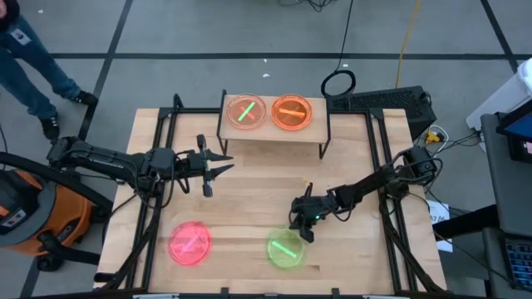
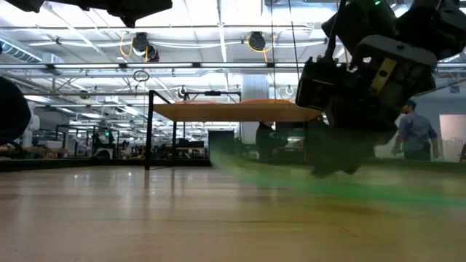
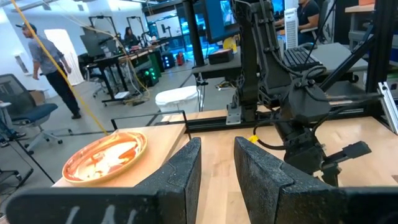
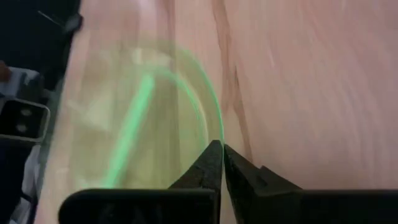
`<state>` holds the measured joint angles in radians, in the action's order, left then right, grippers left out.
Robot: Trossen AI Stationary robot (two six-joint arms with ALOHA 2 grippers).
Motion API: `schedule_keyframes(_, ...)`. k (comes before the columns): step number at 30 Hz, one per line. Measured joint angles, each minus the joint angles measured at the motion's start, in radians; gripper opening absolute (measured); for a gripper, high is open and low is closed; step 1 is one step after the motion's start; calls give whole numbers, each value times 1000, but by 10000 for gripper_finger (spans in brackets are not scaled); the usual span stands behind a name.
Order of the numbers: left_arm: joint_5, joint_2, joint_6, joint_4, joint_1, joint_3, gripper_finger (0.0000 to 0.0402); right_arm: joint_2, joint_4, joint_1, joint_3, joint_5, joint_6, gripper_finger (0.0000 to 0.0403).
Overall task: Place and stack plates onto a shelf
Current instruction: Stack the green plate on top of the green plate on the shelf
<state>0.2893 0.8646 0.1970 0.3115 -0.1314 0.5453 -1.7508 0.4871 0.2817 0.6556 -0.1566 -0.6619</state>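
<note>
The shelf (image 1: 274, 133) stands at the table's far middle. On it sit two plates side by side, a pale orange one with a green streak (image 1: 246, 111) and an orange one (image 1: 292, 112). A pink plate (image 1: 190, 243) lies flat on the table at the near left, and a green plate (image 1: 287, 249) is at the near middle. My right gripper (image 4: 222, 148) is shut at the green plate's far rim. My left gripper (image 1: 219, 163) hovers open and level in front of the shelf's left end, with nothing between its fingers (image 3: 186, 168). My right gripper pinches the green plate's far rim (image 4: 219, 134) between its two fingertips. The fingers slant down from the table's far right side. The plate seems to be held tilted off the table by them.
Black frame rails (image 1: 158, 149) run along the table's left and right sides. A keyboard (image 1: 378, 101) lies beyond the far right corner. A person (image 1: 33, 58) stands off the table's far left, and an orange container (image 1: 25, 208) stands beside the left edge. Bare wood lies between the shelf and the near plates.
</note>
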Motion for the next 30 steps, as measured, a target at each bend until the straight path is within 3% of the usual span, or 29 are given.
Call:
schedule_keyframes(14, 0, 0, -6, 0, 0, 0, 104, 104, 94, -69, 0, -2, 93, 0)
schedule_keyframes(23, 0, 0, -9, -1, 0, 0, 104, 190, -12, -82, 0, -5, 106, 1)
schedule_keyframes(26, 0, 0, -10, -1, 0, 0, 104, 189, -21, -62, 0, -27, 106, 18)
schedule_keyframes(30, 0, 0, -12, -2, 0, 0, 104, 186, -74, -27, 0, -32, 72, 70)
